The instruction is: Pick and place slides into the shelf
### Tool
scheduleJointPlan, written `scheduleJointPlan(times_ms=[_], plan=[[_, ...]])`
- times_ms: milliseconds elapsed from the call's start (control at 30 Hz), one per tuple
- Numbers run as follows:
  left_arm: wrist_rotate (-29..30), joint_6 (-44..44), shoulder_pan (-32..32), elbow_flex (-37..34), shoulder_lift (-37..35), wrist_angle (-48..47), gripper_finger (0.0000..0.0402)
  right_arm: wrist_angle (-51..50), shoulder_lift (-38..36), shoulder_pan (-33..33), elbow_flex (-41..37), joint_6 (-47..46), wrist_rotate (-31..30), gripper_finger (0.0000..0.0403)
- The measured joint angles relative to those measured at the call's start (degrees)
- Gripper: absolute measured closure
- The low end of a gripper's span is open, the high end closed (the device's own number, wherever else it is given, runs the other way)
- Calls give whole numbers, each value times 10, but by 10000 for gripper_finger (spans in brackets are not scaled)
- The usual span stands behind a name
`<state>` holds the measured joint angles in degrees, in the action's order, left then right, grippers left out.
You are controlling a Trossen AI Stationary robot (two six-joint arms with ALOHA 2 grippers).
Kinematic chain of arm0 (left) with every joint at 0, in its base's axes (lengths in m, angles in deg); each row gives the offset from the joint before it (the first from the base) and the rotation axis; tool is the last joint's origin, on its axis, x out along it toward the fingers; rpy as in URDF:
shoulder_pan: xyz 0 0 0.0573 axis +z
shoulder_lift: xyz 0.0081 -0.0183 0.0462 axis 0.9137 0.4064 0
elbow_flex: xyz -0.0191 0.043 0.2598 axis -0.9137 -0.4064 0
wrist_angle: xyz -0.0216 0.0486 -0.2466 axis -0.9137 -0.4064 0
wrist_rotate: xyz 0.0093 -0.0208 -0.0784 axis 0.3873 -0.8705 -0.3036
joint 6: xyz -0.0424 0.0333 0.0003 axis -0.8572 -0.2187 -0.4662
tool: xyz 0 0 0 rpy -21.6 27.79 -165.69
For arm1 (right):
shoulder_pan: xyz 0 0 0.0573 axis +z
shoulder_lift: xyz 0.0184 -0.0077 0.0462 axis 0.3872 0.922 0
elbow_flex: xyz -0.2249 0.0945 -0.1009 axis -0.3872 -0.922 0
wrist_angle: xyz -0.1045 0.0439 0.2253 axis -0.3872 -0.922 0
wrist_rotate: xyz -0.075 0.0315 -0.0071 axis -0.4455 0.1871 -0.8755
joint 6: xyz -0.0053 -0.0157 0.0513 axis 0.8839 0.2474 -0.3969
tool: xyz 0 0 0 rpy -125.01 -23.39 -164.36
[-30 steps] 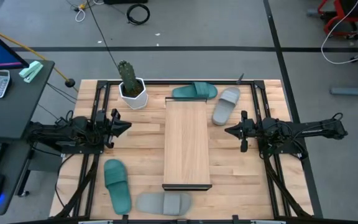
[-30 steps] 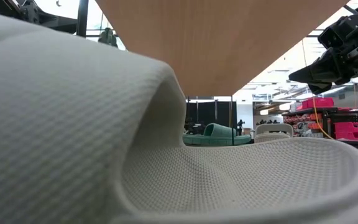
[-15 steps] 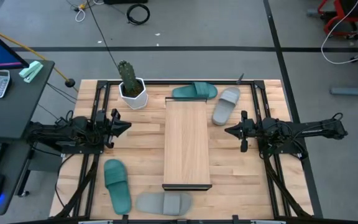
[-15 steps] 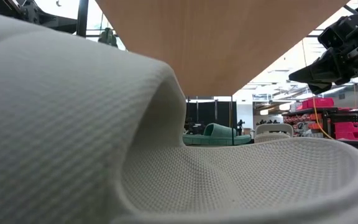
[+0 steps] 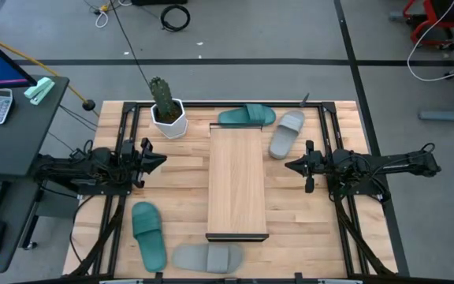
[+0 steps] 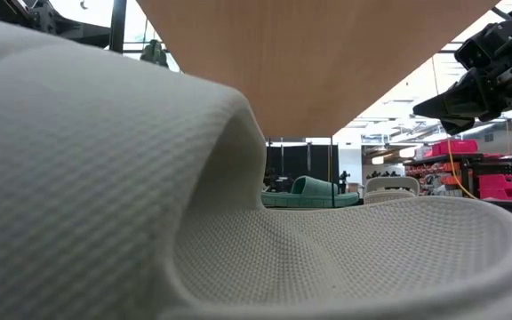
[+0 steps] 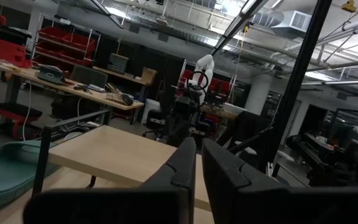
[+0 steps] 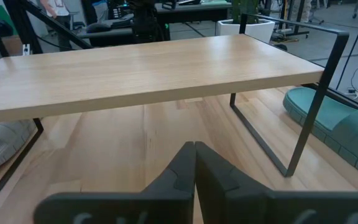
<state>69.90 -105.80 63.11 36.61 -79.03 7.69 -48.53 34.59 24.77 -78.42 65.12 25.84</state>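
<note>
Two arms, both matte black, slim, jointed, built of blocky segments. Left arm (image 5: 77, 170): thin black cables looped along its body, chunky dark housing near base. Right arm (image 5: 377, 166): same build, cable arcing over far end. Left gripper (image 7: 197, 163): two flat black fingers (image 7: 180, 167), angular, tapering to blunt tips, smooth plastic-like faces. Right gripper (image 8: 194, 163): identical black fingers (image 8: 180, 169), wedge-shaped, wide dark body with embossed curved markings along lower edge.
</note>
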Motion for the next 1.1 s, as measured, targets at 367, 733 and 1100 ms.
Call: scheduleJointPlan(times_ms=[367,733,1100], plan=[[0,0,0,0,0,0,362,0,0,0,0,0,0,389],[0,0,0,0,0,0,372,0,0,0,0,0,0,389],[0,77,0,0,0,0,362,0,0,0,0,0,0,389]])
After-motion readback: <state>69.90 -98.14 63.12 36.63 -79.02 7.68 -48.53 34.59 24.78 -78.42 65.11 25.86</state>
